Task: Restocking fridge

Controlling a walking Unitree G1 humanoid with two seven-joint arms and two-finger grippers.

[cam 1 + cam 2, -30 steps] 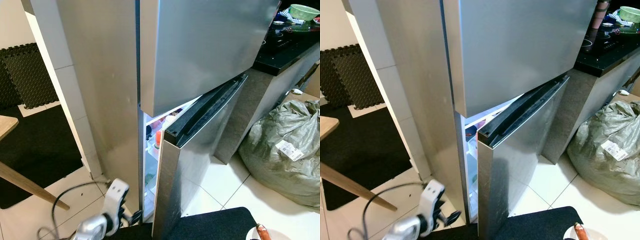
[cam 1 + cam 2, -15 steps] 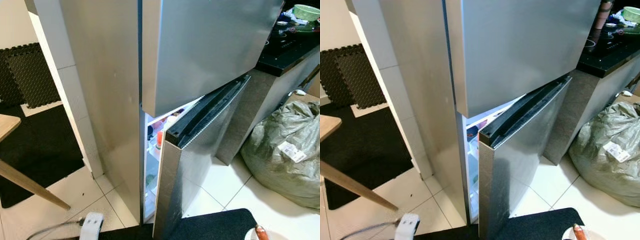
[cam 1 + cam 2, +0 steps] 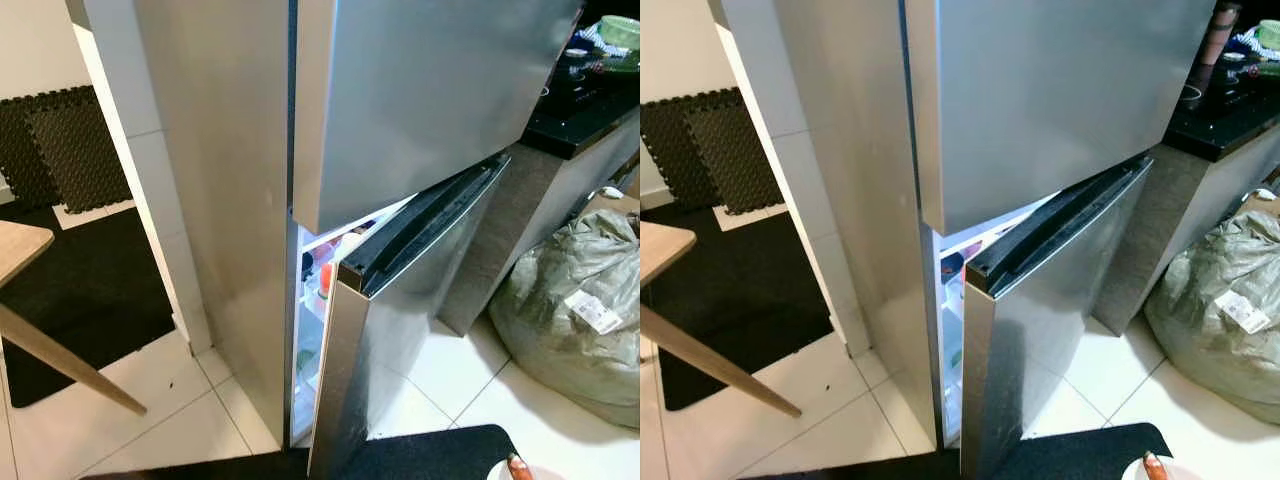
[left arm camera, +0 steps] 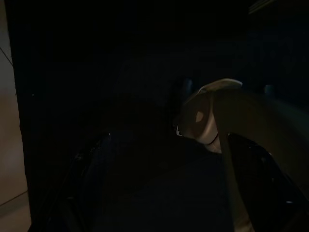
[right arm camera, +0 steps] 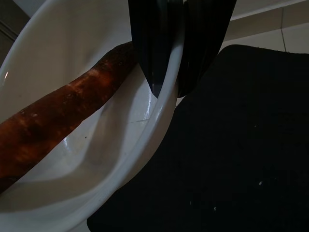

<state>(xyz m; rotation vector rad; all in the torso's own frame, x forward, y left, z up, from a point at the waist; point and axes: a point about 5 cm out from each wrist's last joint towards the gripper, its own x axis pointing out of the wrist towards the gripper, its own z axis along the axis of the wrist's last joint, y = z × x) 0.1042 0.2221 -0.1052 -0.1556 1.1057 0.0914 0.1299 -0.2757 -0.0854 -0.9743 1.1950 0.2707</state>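
Observation:
The steel fridge has its upper door (image 3: 430, 90) closed and its lower door (image 3: 420, 300) ajar. Through the lit gap (image 3: 315, 285) I see bottles and packets on the shelves. My right gripper (image 5: 169, 89) is shut on the rim of a white bowl (image 5: 72, 53), low at the right by the fridge door. An orange-brown carrot (image 5: 63, 111) lies in the bowl, and its tip (image 3: 1152, 464) peeks in at the bottom right of the right eye view. My left gripper (image 4: 174, 164) hangs in deep shade, with a pale curved shape (image 4: 212, 116) ahead of it.
A bulging grey-green sack (image 3: 575, 310) sits on the white tiles right of the fridge. A black counter (image 3: 590, 105) carries a green basket (image 3: 622, 30). A wooden table leg (image 3: 60, 355) slants over a black mat (image 3: 80, 280) at the left. A black surface (image 3: 420, 455) lies at my feet.
My left arm has dropped out of the eye views, where it was low at the left a second ago. The camera has shifted slightly; the fridge door stays ajar.

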